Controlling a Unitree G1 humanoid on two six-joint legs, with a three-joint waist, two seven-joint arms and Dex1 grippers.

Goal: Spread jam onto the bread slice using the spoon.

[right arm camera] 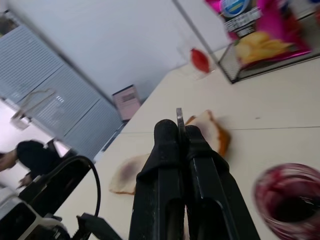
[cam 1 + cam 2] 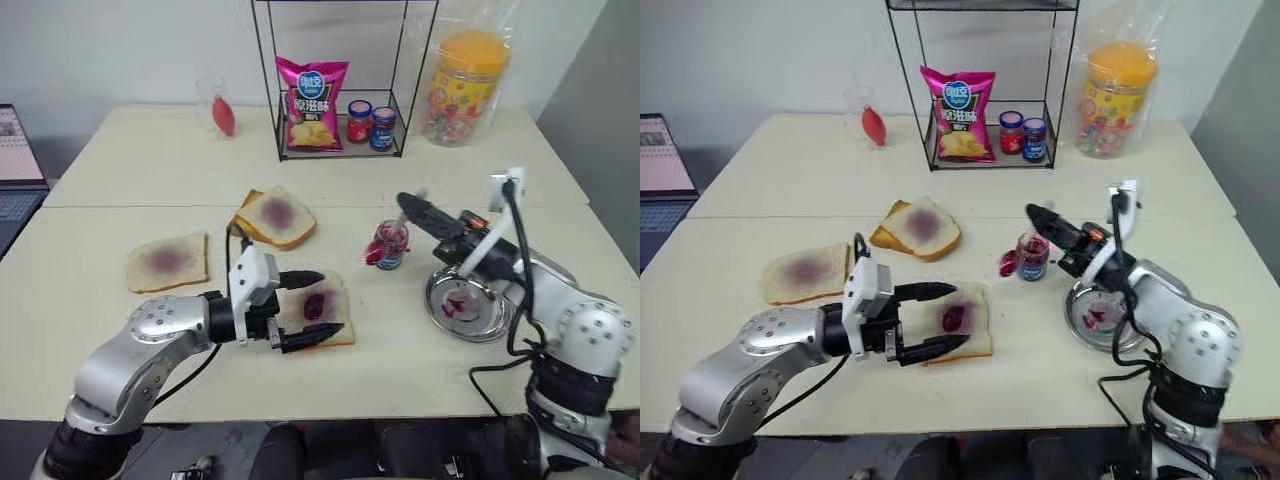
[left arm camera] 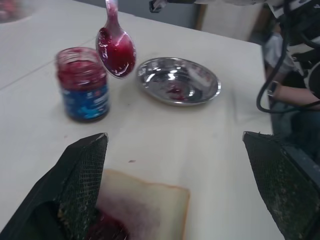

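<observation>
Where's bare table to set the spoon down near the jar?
Bare table lies between the bread slice and the steel dish, in front of the jam jar. It is crowded around the left end effector over the slice.

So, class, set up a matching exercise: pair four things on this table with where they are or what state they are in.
1. spoon
2. bread slice
3. steel dish
4. crisp bag

A. inside the wire rack
B. between the left gripper's open jaws
C. smeared with jam, pinched in the shut right gripper
D. beside the jam jar, red smears inside

Pairs: 1-C, 2-B, 3-D, 4-A
</observation>
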